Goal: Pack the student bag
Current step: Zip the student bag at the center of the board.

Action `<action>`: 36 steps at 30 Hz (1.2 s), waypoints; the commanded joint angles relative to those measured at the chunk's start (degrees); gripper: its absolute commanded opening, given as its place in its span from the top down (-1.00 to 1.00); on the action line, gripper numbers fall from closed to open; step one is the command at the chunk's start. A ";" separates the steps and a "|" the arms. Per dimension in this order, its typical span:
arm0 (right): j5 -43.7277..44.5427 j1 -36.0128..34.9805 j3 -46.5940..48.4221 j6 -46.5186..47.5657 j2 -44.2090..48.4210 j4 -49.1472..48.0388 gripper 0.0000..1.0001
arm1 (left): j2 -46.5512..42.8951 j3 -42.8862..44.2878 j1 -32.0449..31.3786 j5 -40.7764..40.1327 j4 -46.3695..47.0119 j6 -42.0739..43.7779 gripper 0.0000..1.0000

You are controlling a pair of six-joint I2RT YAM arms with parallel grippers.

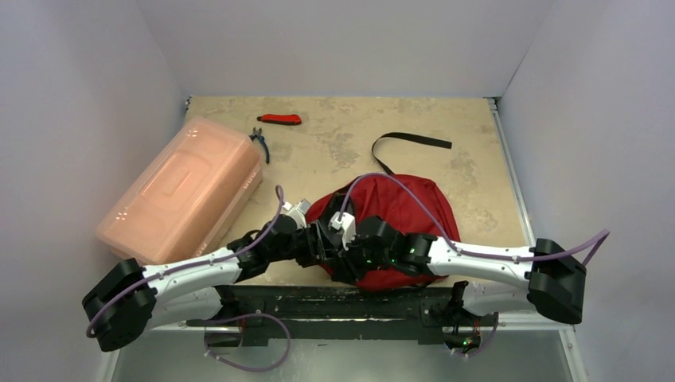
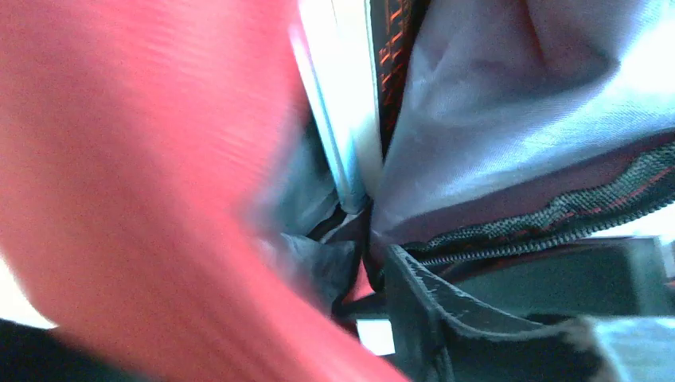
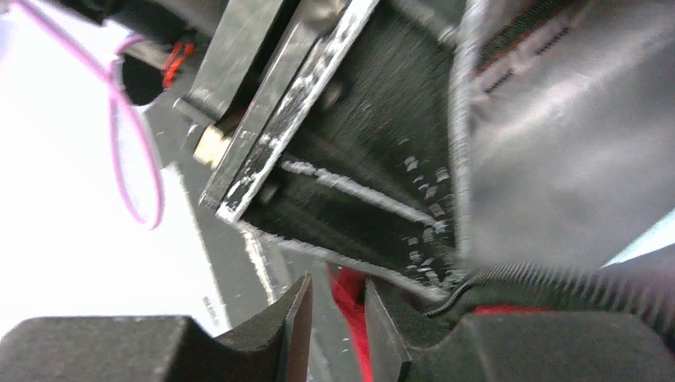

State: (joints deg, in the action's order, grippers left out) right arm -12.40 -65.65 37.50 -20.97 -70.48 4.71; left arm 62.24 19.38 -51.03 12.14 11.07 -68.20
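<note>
Holding the mouth of the student bag (image 1: 406, 211) apart looks like the step in hand. The bag lies toward the near edge of the counter (image 1: 477, 159), with both arms meeting at its near left rim. The right end effector (image 3: 338, 318) is nearly closed, with a thin fold of red fabric between its closing fingers. The left end effector (image 1: 318, 239) sits deep in the opening beside the zipper (image 2: 557, 223) and grey lining (image 2: 509, 119); I cannot tell its gape. Spreading gently should prevent slipping. The strap (image 1: 414, 141), pink box (image 1: 183, 191), pliers (image 1: 261, 143) and red-handled cutter (image 1: 281, 119) lie clear.
</note>
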 commanded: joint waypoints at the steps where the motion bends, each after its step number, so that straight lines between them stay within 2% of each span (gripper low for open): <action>1: -8.99 -0.71 -1.11 0.10 3.37 -4.47 0.37 | -6.06 7.27 0.21 -5.24 -13.18 1.80 -0.32; 3: -10.78 -0.70 -1.41 -0.07 3.37 -5.61 0.38 | -8.60 9.37 0.21 -7.90 -21.73 0.86 -0.57; 5: -12.59 -0.71 -1.49 -0.20 2.89 -6.82 0.38 | -10.23 12.18 0.21 -11.56 -31.82 -0.42 -0.66; 8: -13.88 -0.71 -1.34 -0.21 1.84 -7.73 0.38 | -9.98 16.61 0.31 -15.32 -43.01 -2.85 -0.66; 12: -14.28 -0.71 -0.89 -0.37 1.32 -7.86 0.39 | -5.26 21.35 0.48 -15.74 -50.64 -4.58 -0.43; 13: -14.51 -0.71 -0.71 -0.57 1.30 -7.76 0.40 | -4.05 21.94 0.44 -15.44 -50.53 -3.90 -0.35; 14: -14.57 -0.67 -0.53 -0.83 1.49 -7.60 0.40 | -2.98 22.34 0.47 -15.06 -50.47 -3.31 -0.19; 16: -13.24 -0.67 -0.08 -2.00 2.37 -6.30 0.40 | -1.55 22.53 0.57 -14.73 -49.79 -1.73 0.33; 18: -10.98 -0.69 0.32 -3.45 4.10 -4.31 0.26 | -1.50 21.55 0.58 -14.58 -48.34 -0.56 0.56; 23: -4.29 -0.31 -1.23 -10.64 13.48 -2.81 -0.23 | -7.29 15.98 0.57 -13.68 -41.72 1.51 0.61; 26: 0.65 1.12 -0.71 -15.25 18.38 -1.14 -0.41 | -11.17 13.73 0.58 -14.04 -39.28 2.13 0.61; 30: 9.81 6.99 0.96 -19.76 23.72 8.22 -0.52 | -12.84 14.48 0.58 -14.57 -39.48 4.07 0.60; 33: 10.23 11.35 0.87 -19.70 24.41 12.03 -0.60 | -12.24 14.93 0.58 -13.28 -38.50 4.96 0.59; 36: 9.27 11.77 1.89 -17.90 21.19 13.90 -0.66 | -11.43 14.67 0.55 -11.79 -36.78 5.75 0.59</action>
State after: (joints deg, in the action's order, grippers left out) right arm -5.37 -54.41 36.60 -38.59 -46.26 12.73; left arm 50.26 33.28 -50.63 -1.41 -29.74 -65.17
